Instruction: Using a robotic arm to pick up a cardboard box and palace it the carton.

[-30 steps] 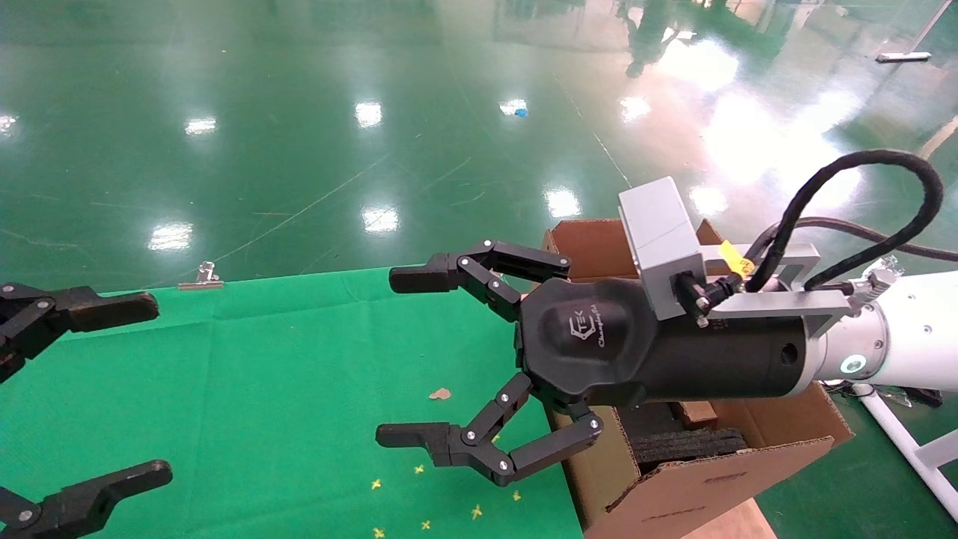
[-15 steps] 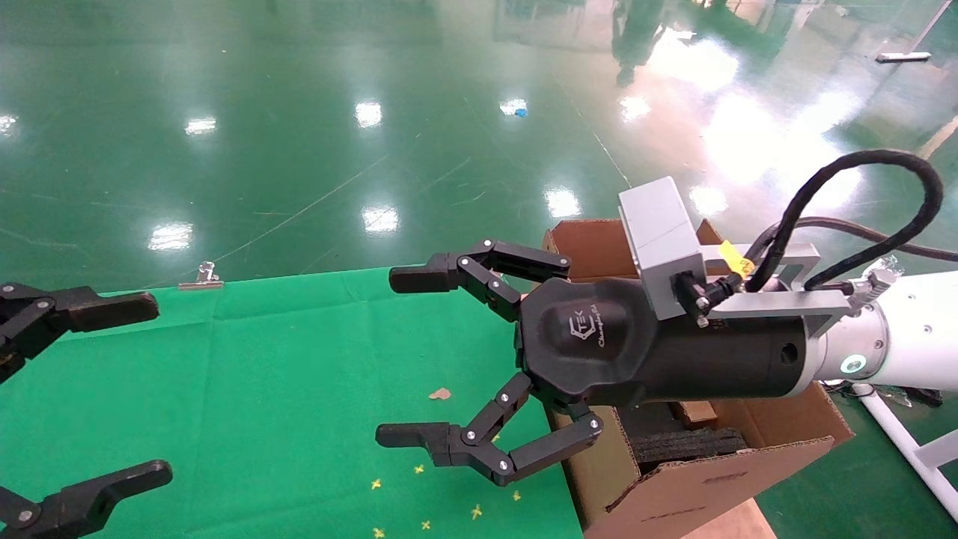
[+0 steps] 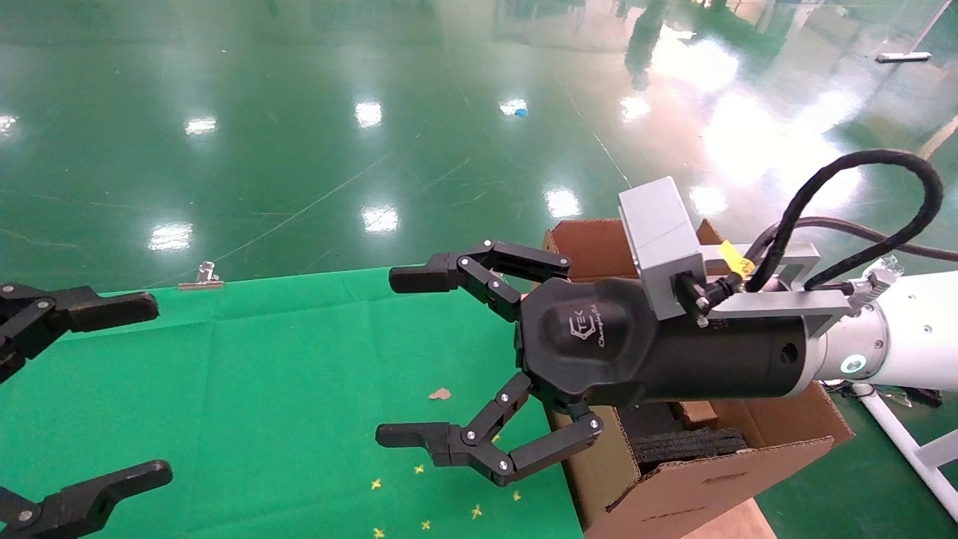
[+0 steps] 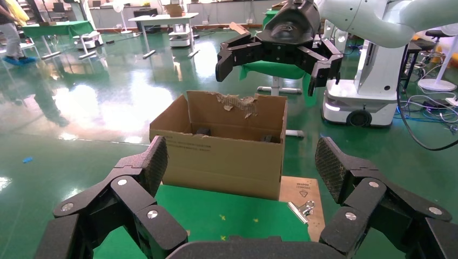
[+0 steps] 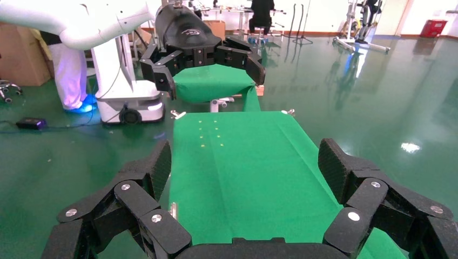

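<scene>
Presently we note a green cloth (image 3: 262,374) covering the table, with small yellow marks (image 3: 419,470) and a brown scrap (image 3: 439,394) lying on it near the right gripper (image 3: 400,355), and a metal binder clip (image 3: 200,278) at the cloth's far edge. We see the right gripper, on the robotic arm (image 3: 905,329), held above the cloth with its fingers spread wide and nothing between them; its black body sits over the carton (image 3: 696,486) and hides much of the opening. We see the left gripper (image 3: 112,389) at the left edge of the cloth, fingers likewise spread and empty. We record the carton just beside the table's right end, flaps up, one flap edge torn ragged (image 4: 237,102). Inside, we make out black foam (image 3: 685,442) and a small brown piece (image 3: 696,412) that may be the cardboard box, though we cannot tell.
</scene>
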Controlling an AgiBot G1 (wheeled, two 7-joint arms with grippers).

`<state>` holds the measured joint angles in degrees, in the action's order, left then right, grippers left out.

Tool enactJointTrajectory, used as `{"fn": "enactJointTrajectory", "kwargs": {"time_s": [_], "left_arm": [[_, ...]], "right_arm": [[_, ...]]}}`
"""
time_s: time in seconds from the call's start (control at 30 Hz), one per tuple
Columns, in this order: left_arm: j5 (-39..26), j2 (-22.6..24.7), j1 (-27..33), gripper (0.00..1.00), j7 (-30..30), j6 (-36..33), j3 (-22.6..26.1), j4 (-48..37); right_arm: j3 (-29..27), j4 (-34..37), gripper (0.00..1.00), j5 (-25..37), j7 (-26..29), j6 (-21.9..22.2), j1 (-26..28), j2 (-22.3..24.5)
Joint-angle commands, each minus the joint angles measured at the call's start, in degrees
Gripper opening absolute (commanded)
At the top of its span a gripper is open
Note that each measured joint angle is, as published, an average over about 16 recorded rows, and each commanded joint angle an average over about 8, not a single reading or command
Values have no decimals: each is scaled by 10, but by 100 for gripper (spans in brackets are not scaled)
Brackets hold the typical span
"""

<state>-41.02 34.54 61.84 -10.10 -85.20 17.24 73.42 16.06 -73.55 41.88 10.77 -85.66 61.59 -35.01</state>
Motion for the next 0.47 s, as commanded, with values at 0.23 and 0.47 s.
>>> {"fn": "enactJointTrajectory", "kwargs": {"time_s": [0.23,0.47], "left_arm": [[0,0,0,100,0,0,0,0],[0,0,0,100,0,0,0,0]], "right_arm": [[0,0,100,0,0,0,0,0],[0,0,100,0,0,0,0,0]]}}
